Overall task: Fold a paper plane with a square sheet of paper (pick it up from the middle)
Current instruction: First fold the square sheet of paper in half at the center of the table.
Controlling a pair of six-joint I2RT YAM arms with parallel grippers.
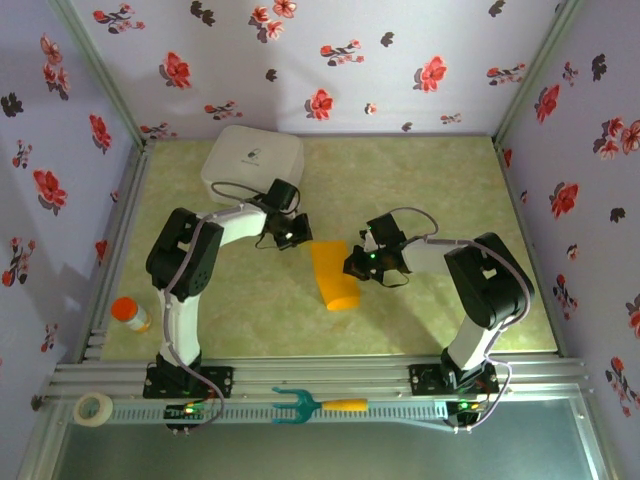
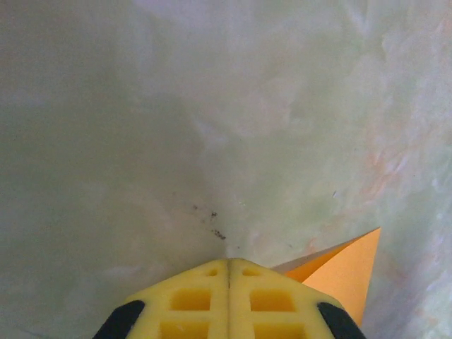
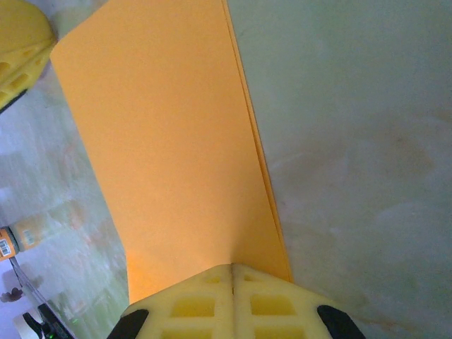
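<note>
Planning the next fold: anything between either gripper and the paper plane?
Nothing visible. The paper plane lies loosely folded over on the table; the left gripper sits at its far-left corner, the right gripper at its right edge, both shut.

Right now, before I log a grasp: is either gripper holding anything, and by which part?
Left gripper most likely holds a corner of the paper plane. Right gripper is shut at one edge of the paper plane; pinching or pressing, I cannot tell.
</note>
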